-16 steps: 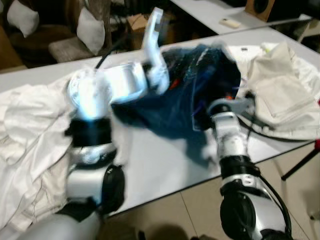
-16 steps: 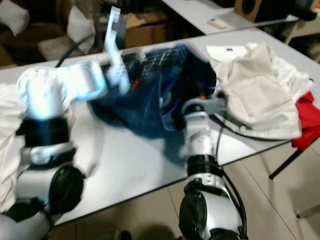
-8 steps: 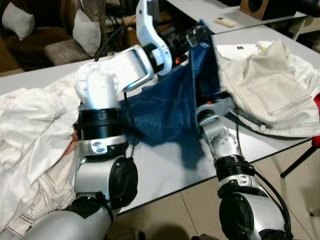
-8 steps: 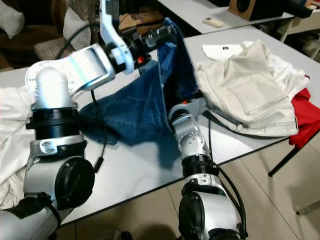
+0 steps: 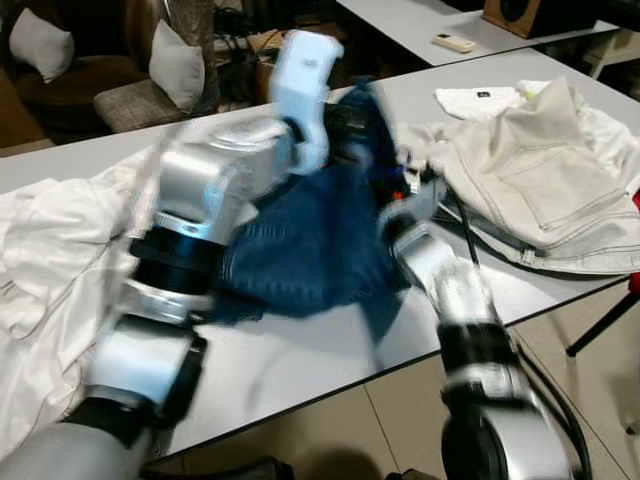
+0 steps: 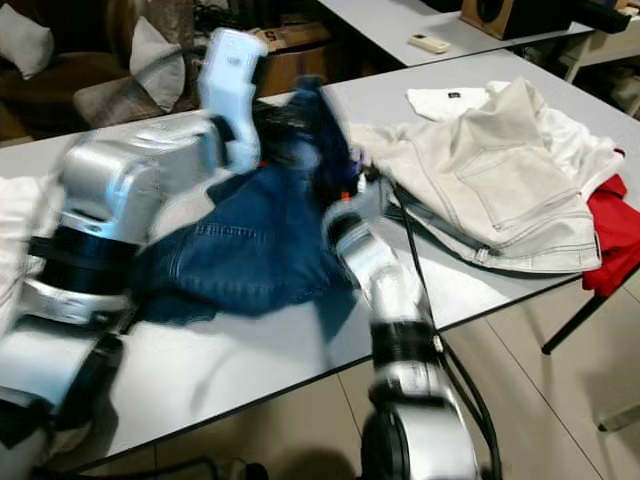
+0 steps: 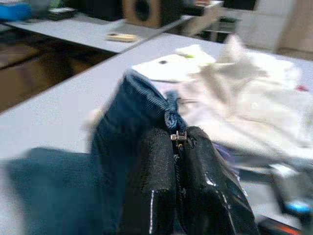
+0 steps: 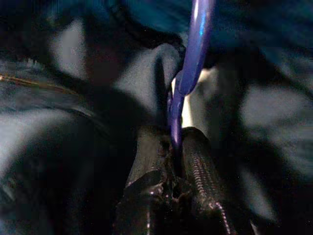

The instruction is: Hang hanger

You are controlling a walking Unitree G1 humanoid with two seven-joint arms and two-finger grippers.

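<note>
A pair of dark blue jeans (image 5: 310,240) lies bunched on the grey table (image 5: 470,80), with one end raised. My left gripper (image 7: 178,139) is shut on the jeans' waistband by the zip, at the raised end (image 5: 362,110). My right gripper (image 8: 175,142) is tucked under the denim at the jeans' right side (image 5: 400,195). It is shut on a thin blue-purple hanger (image 8: 193,54) that runs up between the fingers into the cloth. Both arms are blurred in the eye views.
A heap of cream garments (image 5: 540,180) lies on the table to the right, with a red cloth (image 6: 610,240) at its edge. White clothes (image 5: 50,260) cover the table's left end. A second table with a remote (image 5: 452,41) stands behind.
The jeans hung lifted between both grippers; now they have come down onto the table. My left arm has lowered and my right arm has swung to the left.
</note>
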